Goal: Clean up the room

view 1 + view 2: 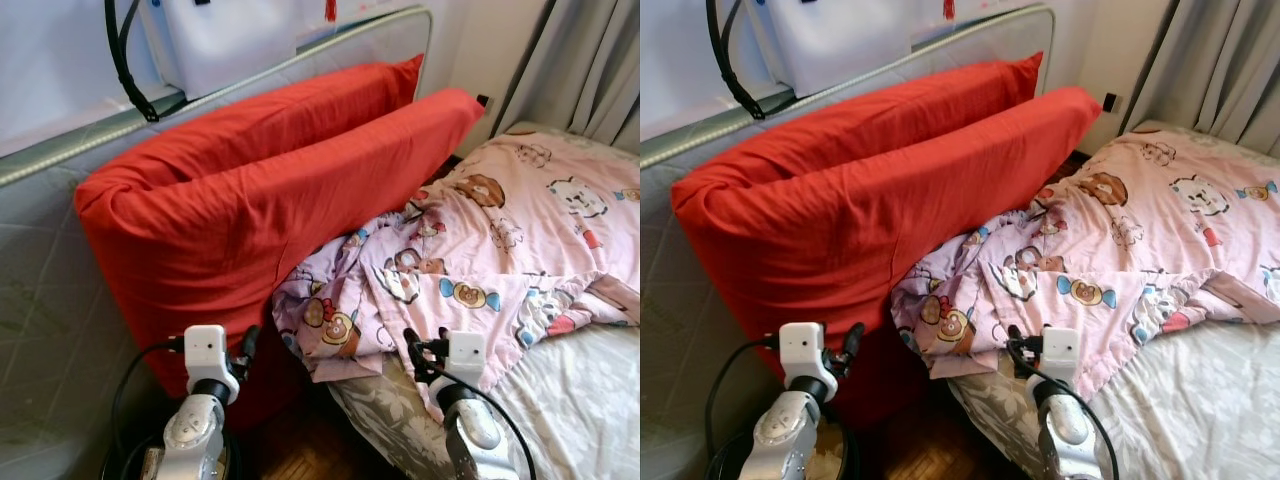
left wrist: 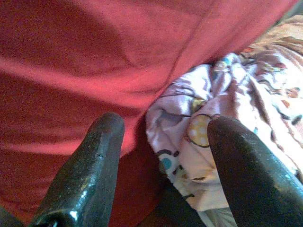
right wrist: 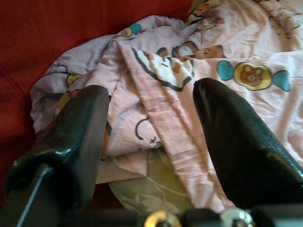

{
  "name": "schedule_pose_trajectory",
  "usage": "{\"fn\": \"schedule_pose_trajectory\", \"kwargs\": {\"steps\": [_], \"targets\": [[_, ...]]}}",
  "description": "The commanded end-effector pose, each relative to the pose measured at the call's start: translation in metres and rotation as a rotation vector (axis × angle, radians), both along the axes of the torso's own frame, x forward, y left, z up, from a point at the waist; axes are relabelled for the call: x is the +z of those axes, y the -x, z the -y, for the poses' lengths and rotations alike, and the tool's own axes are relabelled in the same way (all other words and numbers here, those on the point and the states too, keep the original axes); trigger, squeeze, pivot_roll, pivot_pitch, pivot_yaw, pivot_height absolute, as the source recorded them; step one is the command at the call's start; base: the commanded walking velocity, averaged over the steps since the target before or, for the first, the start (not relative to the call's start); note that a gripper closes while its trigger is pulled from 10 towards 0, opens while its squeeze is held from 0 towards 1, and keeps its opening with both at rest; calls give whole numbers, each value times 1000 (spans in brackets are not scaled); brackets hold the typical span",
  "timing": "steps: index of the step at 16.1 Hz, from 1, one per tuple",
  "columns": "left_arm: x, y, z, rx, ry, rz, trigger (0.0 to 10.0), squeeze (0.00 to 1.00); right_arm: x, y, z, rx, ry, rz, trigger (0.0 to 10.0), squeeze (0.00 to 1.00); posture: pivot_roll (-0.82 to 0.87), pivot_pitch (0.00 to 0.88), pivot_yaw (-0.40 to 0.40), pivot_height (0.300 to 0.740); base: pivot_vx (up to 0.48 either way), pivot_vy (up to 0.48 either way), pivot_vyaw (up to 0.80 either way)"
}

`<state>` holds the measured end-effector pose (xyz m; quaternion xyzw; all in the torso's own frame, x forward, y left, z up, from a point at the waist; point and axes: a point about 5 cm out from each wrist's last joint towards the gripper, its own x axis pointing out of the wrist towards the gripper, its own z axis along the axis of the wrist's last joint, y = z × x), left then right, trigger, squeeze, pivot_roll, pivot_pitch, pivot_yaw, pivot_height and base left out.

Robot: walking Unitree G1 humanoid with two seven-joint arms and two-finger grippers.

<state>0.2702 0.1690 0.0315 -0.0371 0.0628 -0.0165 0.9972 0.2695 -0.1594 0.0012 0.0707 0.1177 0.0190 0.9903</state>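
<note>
Closest to me, at about 7 o'clock in the head view, I see my left gripper (image 1: 246,345) raised in front of the lower face of the red cushion; through its wrist camera the two black fingers (image 2: 90,170) stand apart with nothing between them, aimed at the seam where red cloth meets the pink blanket. At about 5 o'clock my right gripper (image 1: 412,345) sits just short of the hanging edge of the pink cartoon-print blanket (image 1: 480,250); its fingers (image 3: 236,137) are likewise spread and empty, pointing at the crumpled folds. Under that edge I make out a grey floral bedsheet (image 1: 570,400) covering the mattress, running out toward 4 o'clock, and a strip of dark wooden floor (image 1: 300,450) at 6 o'clock between bed and cushion. The blanket lies bunched at the centre, its rumpled corner touching the cushion, and spreads flatter toward 2 o'clock. The long red cushion stands on edge, folded double, leaning against a quilted grey headboard (image 1: 40,290) from 9 to 12 o'clock. Farther back, at 11 o'clock, a white bag (image 1: 230,40) with a black strap (image 1: 125,60) rests on the headboard's top, and grey curtains (image 1: 590,60) hang at 1 o'clock.
</note>
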Motion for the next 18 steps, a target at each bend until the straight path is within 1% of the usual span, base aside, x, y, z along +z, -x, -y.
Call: {"fn": "schedule_pose_trajectory", "kwargs": {"steps": [1,4,6,13,18], "targets": [[3,-1,0,4,13,10,10000,0,-1,2,3,-10,2,-4,10000,0,-20,21,34,740,0,0,0],[4,-2,2,-2,1,13,10000,0,-1,1,5,-15,4,-4,10000,0,-20,21,33,740,0,0,0],[4,-2,2,3,6,10,10000,0,0,0,5,-15,3,0,10000,0,-22,21,33,740,0,-399,0],[5,-2,1,12,16,16,10000,0,1,0,3,-4,0,2,10000,0,-20,20,33,740,0,0,0],[9,-3,0,21,13,38,10000,0,8,-4,0,24,12,44,10000,0,-26,15,31,740,0,0,0]]}}
